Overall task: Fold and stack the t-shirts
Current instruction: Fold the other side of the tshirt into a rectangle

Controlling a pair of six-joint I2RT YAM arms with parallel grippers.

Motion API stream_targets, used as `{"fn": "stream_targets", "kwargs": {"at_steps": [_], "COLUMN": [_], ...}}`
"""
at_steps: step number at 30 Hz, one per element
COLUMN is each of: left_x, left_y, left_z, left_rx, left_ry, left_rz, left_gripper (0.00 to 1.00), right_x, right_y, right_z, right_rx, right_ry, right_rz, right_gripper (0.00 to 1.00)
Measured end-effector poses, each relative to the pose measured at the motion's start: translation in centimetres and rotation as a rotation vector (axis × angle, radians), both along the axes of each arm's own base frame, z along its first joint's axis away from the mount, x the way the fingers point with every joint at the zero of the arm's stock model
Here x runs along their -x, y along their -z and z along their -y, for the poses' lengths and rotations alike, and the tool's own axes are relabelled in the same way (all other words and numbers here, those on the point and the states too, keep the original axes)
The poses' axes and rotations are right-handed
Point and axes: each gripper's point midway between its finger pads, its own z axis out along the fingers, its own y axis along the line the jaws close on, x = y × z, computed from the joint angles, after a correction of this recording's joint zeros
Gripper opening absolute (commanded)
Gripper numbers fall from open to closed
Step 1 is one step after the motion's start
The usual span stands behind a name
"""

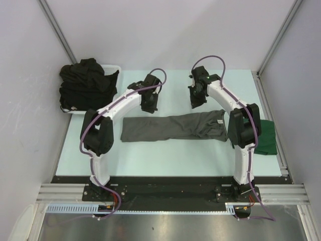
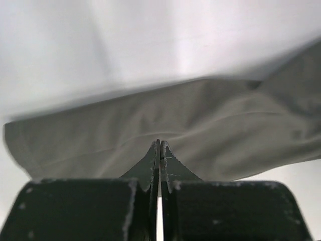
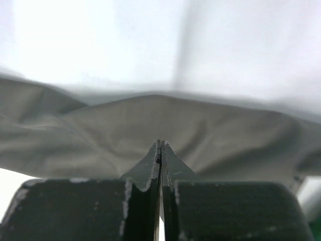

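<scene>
A charcoal grey t-shirt (image 1: 173, 128) lies folded into a long strip across the middle of the table, its small white neck label (image 1: 219, 122) at the right end. My left gripper (image 1: 149, 103) hangs just beyond the strip's far edge toward its left end. My right gripper (image 1: 196, 98) hangs beyond the far edge toward the right end. In the left wrist view the gripper (image 2: 160, 143) is shut with nothing between its jaws, the grey t-shirt (image 2: 210, 125) beyond its tips. The right wrist view shows the same: gripper (image 3: 160, 143) shut and empty, grey t-shirt (image 3: 150, 125) past it.
A dark green t-shirt (image 1: 267, 136) lies at the table's right edge, partly hidden by the right arm. Several black t-shirts (image 1: 88, 83) are heaped in a white basket (image 1: 114, 68) at the back left. Walls close in the table on three sides.
</scene>
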Motion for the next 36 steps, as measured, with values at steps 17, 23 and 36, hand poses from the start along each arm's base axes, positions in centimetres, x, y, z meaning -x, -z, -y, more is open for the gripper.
{"fn": "stream_targets", "kwargs": {"at_steps": [17, 23, 36], "left_x": [1.7, 2.7, 3.7], "left_y": [4.2, 6.1, 8.3], "left_z": [6.8, 5.7, 3.1], "left_rx": [0.082, 0.048, -0.060], "left_ry": [0.152, 0.143, 0.147], "left_rz": [-0.103, -0.140, -0.161], "left_gripper": [0.00, 0.00, 0.00], "right_x": [1.7, 3.1, 4.9], "right_y": [6.0, 7.6, 7.7], "right_z": [-1.2, 0.3, 2.5], "right_rx": [-0.017, 0.012, 0.031], "right_ry": [-0.037, -0.019, 0.003], "right_rz": [-0.144, -0.199, -0.223], "right_gripper": [0.00, 0.00, 0.00]}}
